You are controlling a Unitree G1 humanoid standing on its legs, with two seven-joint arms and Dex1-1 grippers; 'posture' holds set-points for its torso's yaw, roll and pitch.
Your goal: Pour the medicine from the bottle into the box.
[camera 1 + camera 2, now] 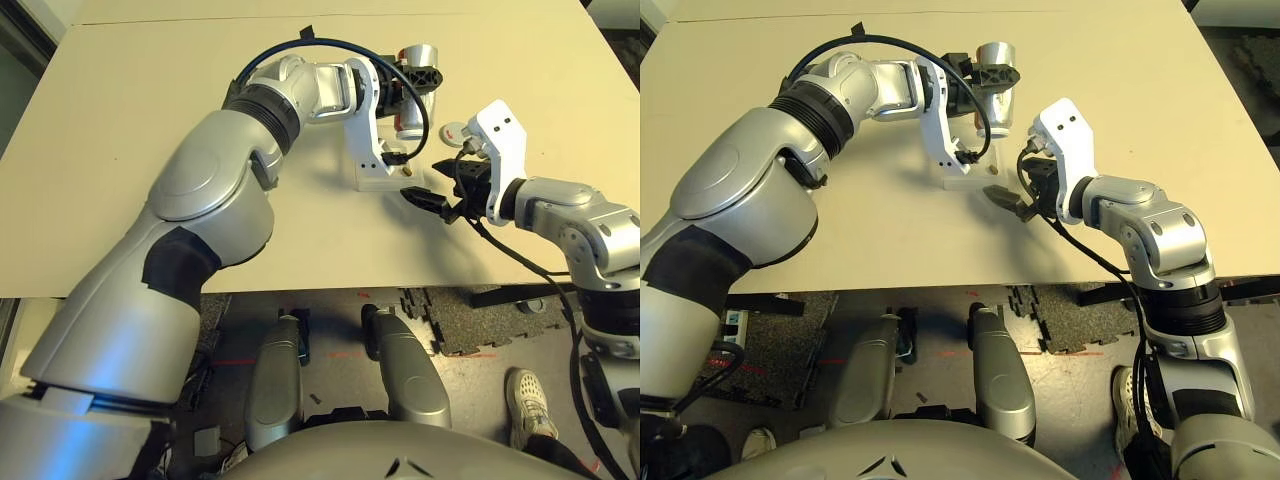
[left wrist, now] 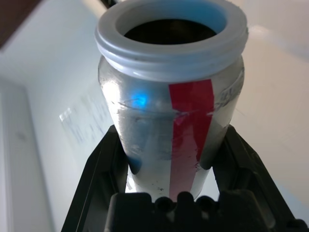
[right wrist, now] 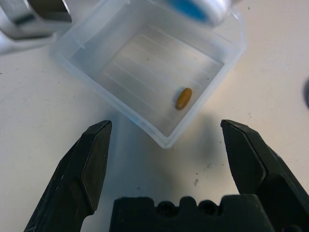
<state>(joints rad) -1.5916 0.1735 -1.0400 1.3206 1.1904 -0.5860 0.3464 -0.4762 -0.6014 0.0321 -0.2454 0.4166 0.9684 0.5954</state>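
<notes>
1. Since one pill already lies in the box, the pour looks done: tip the bottle back upright slowly, mouth kept over the box.
2. Left gripper is clamped on the bottle, held just above the box.
3. Right gripper fingers stand wide apart, empty, just beside the box.
4. Count: one pill, one bottle, one box, one cap beside the box.

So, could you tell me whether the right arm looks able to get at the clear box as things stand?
Probably yes. The right end effector hovers open just short of the clear box, bare table between its fingers and the near corner. The capsule lies inside; the bottle, held by the left end effector, hangs over the far side.
</notes>
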